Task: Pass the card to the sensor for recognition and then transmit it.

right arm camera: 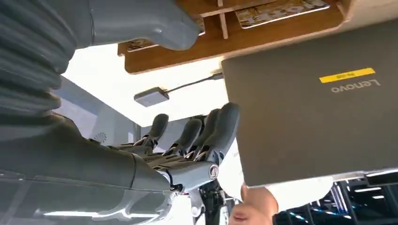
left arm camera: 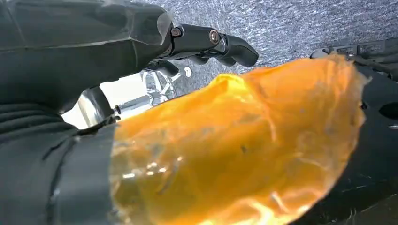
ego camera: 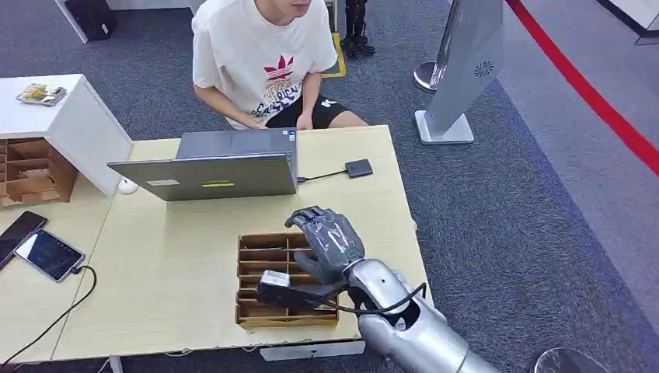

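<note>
The right robot hand point(ego camera: 330, 239) hovers empty, fingers spread, over the wooden card tray point(ego camera: 268, 311) on the tabletop point(ego camera: 179, 287) (cards point(right arm camera: 277, 9) lie in its slots, just beneath the thumb). Beyond sit the laptop point(ego camera: 210, 175) and the small dark sensor point(ego camera: 359, 168).

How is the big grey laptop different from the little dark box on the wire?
The grey open laptop is far bigger than the small dark square box. The laptop stands open with its lid up; the box lies flat. The laptop bears a yellow sticker; the box is plain. Both rest on the light wooden table, joined by a cable.
</note>
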